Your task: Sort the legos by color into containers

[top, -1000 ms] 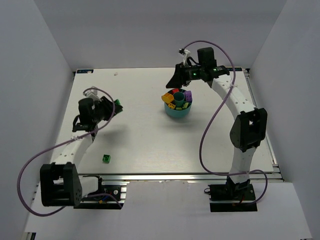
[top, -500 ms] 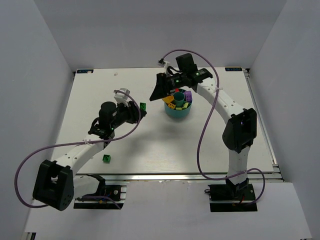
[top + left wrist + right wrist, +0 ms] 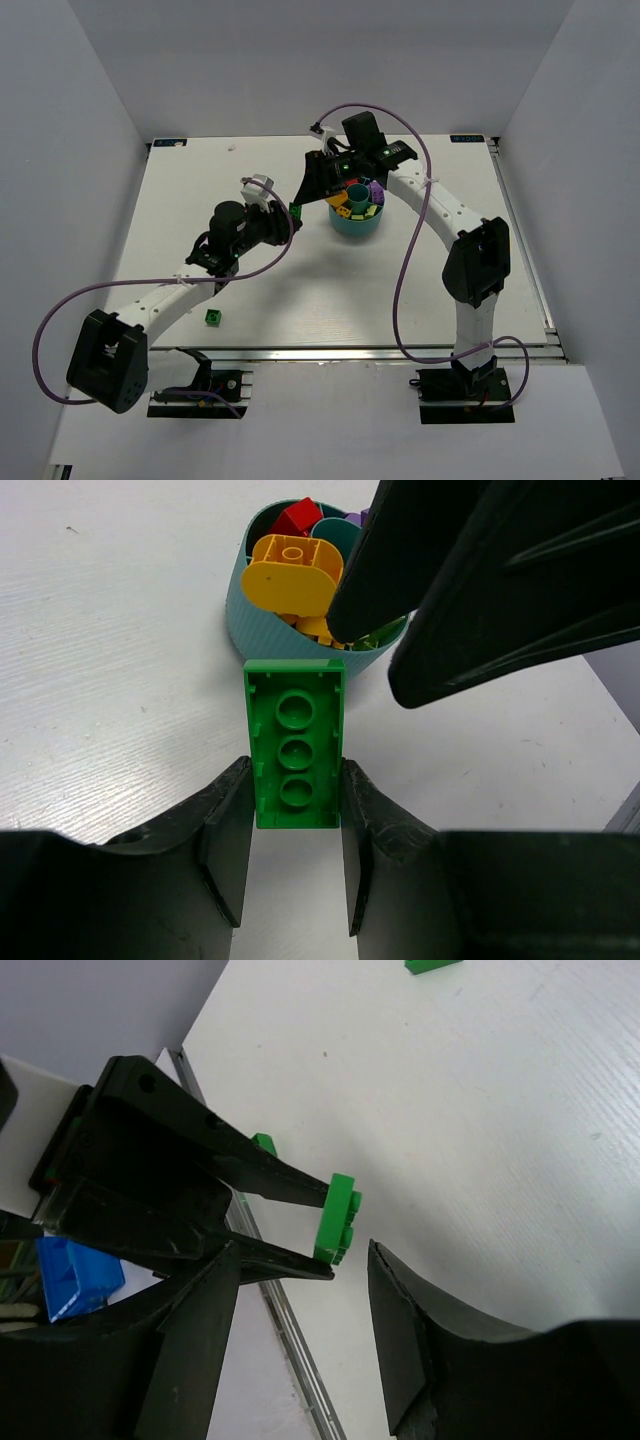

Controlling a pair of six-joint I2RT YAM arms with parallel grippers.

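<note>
A white table (image 3: 300, 290) is spanned by both arms. The right arm (image 3: 470, 260) is curved from its base up to the far side, and the left arm (image 3: 160, 295) is stretched diagonally toward the middle. A round teal dish (image 3: 355, 225) is set on the far centre of the table, and its compartments are filled with small bricks.

The right gripper (image 3: 318, 182) is held over the dish's left edge. Its jaws are spread apart and nothing is gripped between them. From the left wrist, its two black fingers (image 3: 470, 590) are seen hanging over the dish's rim.

The left gripper (image 3: 296, 780) is clamped narrowly on a green brick (image 3: 296, 742). The brick's long sides are pinched by the fingertips, and its hollow underside is turned to the wrist camera. It is carried just beside the dish's near-left wall, in front of the right gripper.

In the dish, a yellow-orange brick (image 3: 290, 570), a red brick (image 3: 297, 518) and a purple brick (image 3: 375, 192) can be made out.

A second green brick (image 3: 213, 317) is left on the table near the front edge, well apart from the dish.
</note>
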